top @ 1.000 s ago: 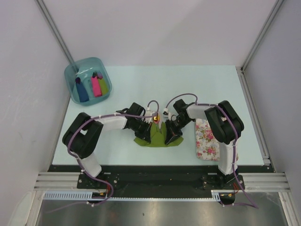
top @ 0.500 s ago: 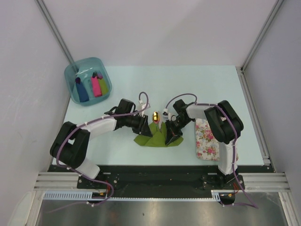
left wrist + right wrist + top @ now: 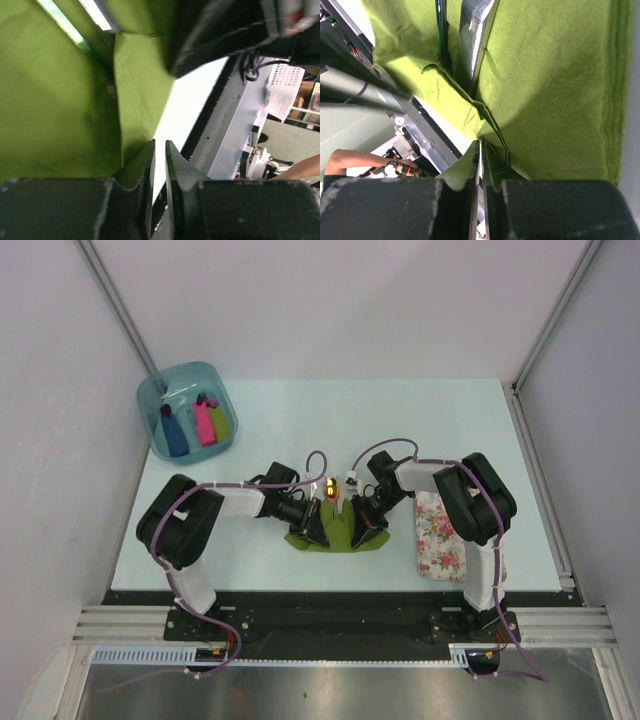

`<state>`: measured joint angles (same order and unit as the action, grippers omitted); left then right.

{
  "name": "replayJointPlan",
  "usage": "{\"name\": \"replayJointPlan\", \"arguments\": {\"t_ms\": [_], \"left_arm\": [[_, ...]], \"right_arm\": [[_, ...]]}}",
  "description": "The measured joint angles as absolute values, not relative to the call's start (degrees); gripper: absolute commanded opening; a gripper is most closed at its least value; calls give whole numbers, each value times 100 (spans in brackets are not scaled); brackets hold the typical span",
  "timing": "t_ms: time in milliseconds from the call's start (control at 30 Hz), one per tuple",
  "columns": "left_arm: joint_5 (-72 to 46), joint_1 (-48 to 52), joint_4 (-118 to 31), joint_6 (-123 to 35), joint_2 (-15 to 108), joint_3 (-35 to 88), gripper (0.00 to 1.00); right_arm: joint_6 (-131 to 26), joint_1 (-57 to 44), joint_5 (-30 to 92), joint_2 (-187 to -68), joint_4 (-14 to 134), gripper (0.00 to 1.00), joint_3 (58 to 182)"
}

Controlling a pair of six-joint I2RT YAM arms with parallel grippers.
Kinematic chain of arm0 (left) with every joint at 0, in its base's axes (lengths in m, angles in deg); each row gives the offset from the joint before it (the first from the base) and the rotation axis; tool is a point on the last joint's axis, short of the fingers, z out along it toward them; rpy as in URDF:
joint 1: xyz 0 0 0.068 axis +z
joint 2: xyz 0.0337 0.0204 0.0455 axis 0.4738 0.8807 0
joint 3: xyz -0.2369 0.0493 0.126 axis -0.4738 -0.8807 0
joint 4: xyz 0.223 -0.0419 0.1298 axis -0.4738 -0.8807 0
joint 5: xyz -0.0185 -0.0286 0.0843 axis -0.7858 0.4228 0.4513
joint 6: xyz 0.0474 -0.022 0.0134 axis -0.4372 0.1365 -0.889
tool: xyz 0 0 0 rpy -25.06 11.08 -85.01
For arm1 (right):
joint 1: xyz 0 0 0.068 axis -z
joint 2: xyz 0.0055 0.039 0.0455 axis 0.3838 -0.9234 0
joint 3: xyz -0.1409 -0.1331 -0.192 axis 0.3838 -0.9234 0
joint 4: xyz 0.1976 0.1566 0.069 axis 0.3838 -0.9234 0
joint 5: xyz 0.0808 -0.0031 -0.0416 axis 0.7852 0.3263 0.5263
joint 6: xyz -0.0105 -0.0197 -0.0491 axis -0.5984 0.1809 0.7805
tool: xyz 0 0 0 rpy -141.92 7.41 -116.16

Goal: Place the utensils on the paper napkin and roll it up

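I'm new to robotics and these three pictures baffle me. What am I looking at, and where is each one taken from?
Two robot arms are bolted at the near edge of a table, each ending in a two-finger gripper. The wide picture looks down from above and behind them. The two close-ups come from cameras on the wrists. On the table lie a green napkin, a floral mat and a teal bin of coloured rolls. Utensils rest in the napkin's fold. The right gripper looks shut on a fold of the napkin. The left gripper sits at the napkin's edge, fingers a slit apart, with nothing visibly between them.
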<state>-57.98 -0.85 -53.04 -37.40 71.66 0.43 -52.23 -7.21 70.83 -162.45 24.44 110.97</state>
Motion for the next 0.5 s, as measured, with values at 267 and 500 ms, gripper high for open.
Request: {"name": "replayJointPlan", "arguments": {"t_ms": [267, 500], "left_arm": [[-5752, 132, -5431, -3699, 7732, 43, 11], [-5776, 195, -5405, -3618, 7789, 23, 3]], "right_arm": [[-5175, -717, 7077, -16277, 2392, 9, 11130], [-5022, -717, 6972, -16229, 2337, 11, 11130]]}}
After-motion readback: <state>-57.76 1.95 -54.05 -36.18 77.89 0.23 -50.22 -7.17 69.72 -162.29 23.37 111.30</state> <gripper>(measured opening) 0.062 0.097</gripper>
